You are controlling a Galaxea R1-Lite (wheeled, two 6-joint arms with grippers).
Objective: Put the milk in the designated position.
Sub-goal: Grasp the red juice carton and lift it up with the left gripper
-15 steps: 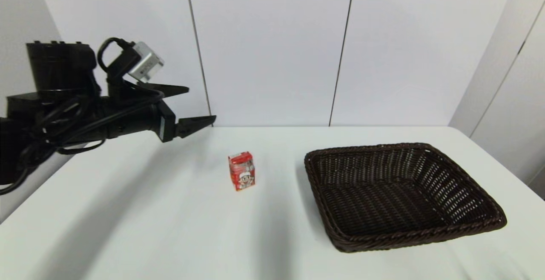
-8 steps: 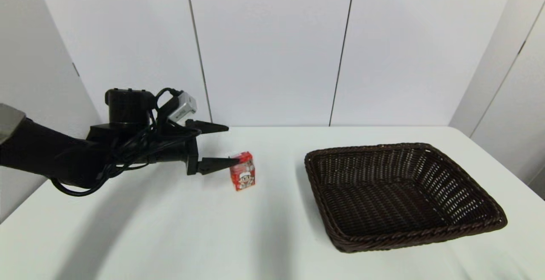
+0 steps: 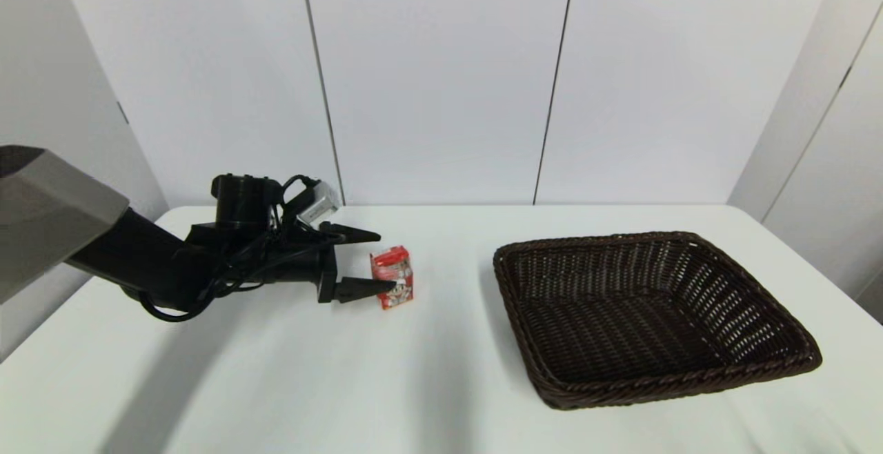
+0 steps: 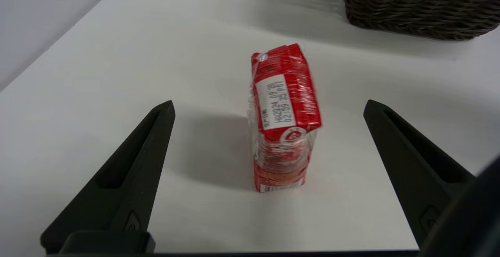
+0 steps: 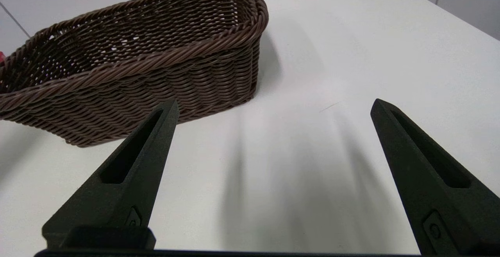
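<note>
while the milk (image 3: 392, 278) is standing upright on the white worktop (image 3: 276, 371), well left of the wicker basket (image 3: 648, 316), the head view is listing the left claw (image 3: 376, 261) as reaching in low from the left, spread wide, one finger behind the carton and the near fingertip overlapping its front face. contact cannot be told from here. risk, as a judgement: the carton is narrow and light-looking, so a finger brushing it before both close evenly could be tipping or skidding it out of the grasp.

left wrist view: the milk (image 4: 283, 116) is sitting between the two spread fingers (image 4: 129, 179), apart from both and slightly beyond their tips. item is showing a red box, glossy clear wrap, a white date label on top and a barcode low on the narrow side. basket corner (image 4: 422, 11) is lying beyond.

right wrist view: the right claw (image 5: 273, 108) is hovering spread over bare worktop beside the basket (image 5: 136, 65), holding nothing, idle.
</note>
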